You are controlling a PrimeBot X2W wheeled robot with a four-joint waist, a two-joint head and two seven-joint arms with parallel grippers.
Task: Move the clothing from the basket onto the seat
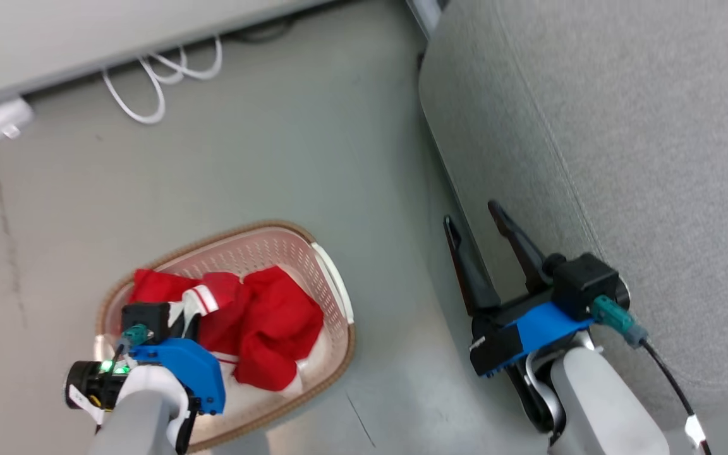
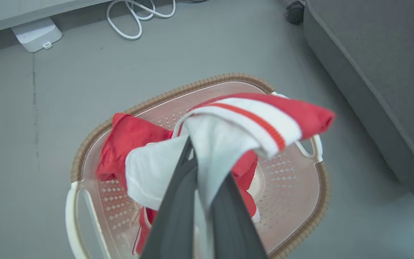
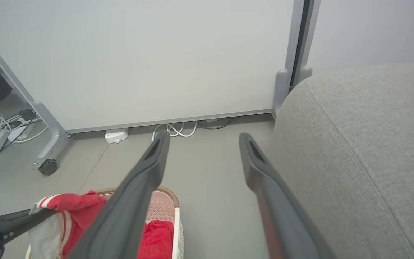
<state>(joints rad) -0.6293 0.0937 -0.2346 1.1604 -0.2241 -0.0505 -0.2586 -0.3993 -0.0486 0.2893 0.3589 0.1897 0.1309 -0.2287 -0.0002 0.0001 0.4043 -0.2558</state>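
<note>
Left claw (image 2: 196,154) pinches red, white-striped clothing (image 2: 257,118) (crumpled) over basket (image 2: 228,77); right claw (image 1: 473,213) wide.

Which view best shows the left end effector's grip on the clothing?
Left wrist view: the left end effector pinches striped clothing close up. Head view shows mostly its wrist; right wrist view shows it small, lower left.

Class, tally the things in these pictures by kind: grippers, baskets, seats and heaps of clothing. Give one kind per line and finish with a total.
Grippers: 2 (left gripper shut on the clothing, right gripper open)
Basket: 1
Seat: 1
Heaps of clothing: 1 (separate garments cannot be counted)
Total: 5
</note>
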